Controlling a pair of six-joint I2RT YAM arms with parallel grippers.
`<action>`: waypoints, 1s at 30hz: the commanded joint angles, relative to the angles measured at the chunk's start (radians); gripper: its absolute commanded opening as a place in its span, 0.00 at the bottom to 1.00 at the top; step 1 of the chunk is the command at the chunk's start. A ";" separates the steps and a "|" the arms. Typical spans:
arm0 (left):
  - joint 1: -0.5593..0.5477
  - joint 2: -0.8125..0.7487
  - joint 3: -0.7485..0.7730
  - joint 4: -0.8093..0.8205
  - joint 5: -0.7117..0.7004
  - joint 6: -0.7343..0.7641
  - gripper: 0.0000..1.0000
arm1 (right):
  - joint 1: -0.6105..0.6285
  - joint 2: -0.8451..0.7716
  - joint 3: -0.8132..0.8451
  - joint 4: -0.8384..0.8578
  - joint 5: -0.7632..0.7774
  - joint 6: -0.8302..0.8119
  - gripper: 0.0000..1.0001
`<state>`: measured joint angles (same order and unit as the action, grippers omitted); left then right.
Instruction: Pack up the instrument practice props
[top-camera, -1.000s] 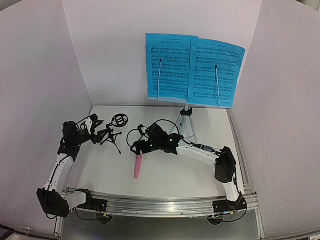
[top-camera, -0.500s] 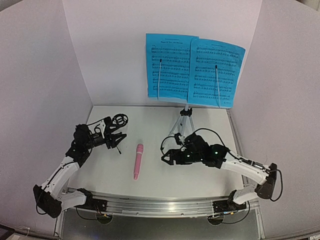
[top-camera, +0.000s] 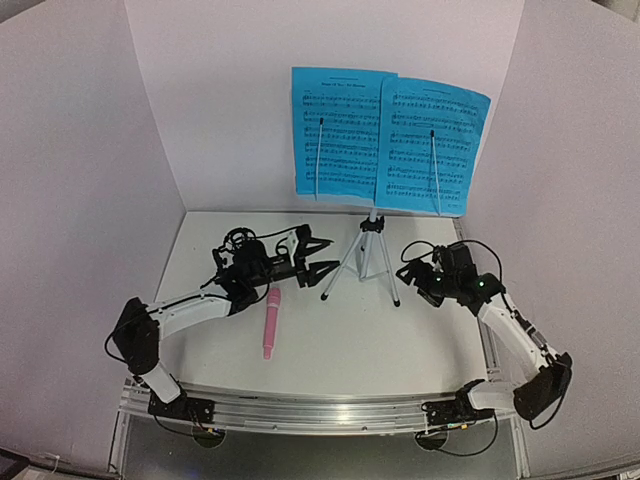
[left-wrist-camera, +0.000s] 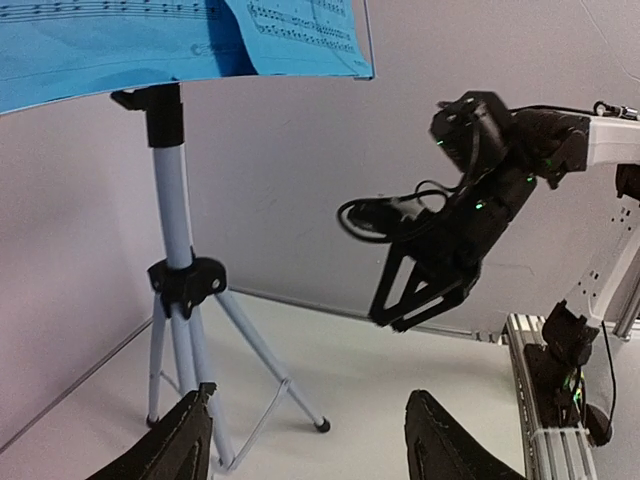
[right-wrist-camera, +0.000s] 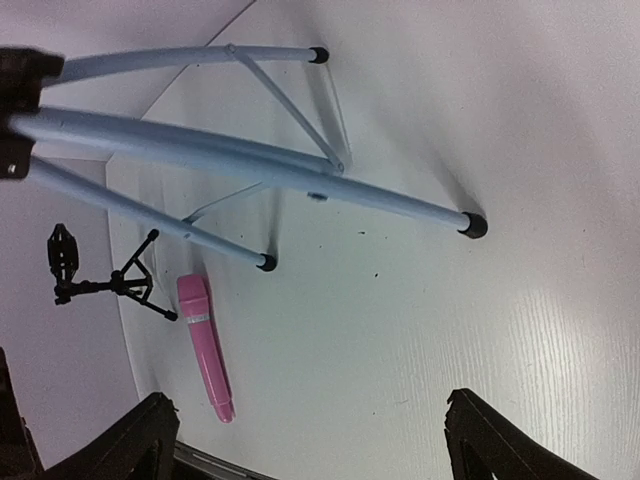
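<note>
The pale-blue music stand's silver tripod (top-camera: 366, 254) stands at the back middle and carries two blue sheet-music pages (top-camera: 385, 140). The pink microphone (top-camera: 270, 322) lies flat on the table, left of the tripod. The black mic stand (top-camera: 238, 239) stands at the back left, partly hidden behind my left arm. My left gripper (top-camera: 325, 257) is open and empty just left of the tripod (left-wrist-camera: 180, 290). My right gripper (top-camera: 416, 275) is open and empty just right of it; its view shows the tripod legs (right-wrist-camera: 250, 160), the microphone (right-wrist-camera: 205, 345) and the mic stand (right-wrist-camera: 100, 280).
White walls close in the table at the back and both sides. A metal rail (top-camera: 320, 410) runs along the near edge. My right gripper (left-wrist-camera: 430, 285) hangs opposite my left one across the tripod.
My left arm has swung right, away from the mic stand, to the tripod's left side. My right arm has left the microphone and moved to the tripod's right side. The microphone lies free.
</note>
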<state>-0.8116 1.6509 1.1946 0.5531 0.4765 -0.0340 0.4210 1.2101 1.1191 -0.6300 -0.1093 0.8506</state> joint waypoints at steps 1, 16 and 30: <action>-0.032 0.146 0.196 0.173 -0.069 -0.090 0.66 | -0.150 0.098 0.110 0.007 -0.218 -0.130 0.91; -0.040 0.364 0.409 0.170 -0.124 -0.080 0.65 | -0.421 0.124 0.186 0.018 -0.280 -0.235 0.91; -0.038 0.331 0.345 0.185 -0.159 -0.065 0.65 | -0.631 0.117 0.645 0.006 -0.315 -0.577 0.95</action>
<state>-0.8509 2.0174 1.5563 0.6897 0.3296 -0.1056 -0.1919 1.3504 1.5509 -0.6522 -0.3822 0.4669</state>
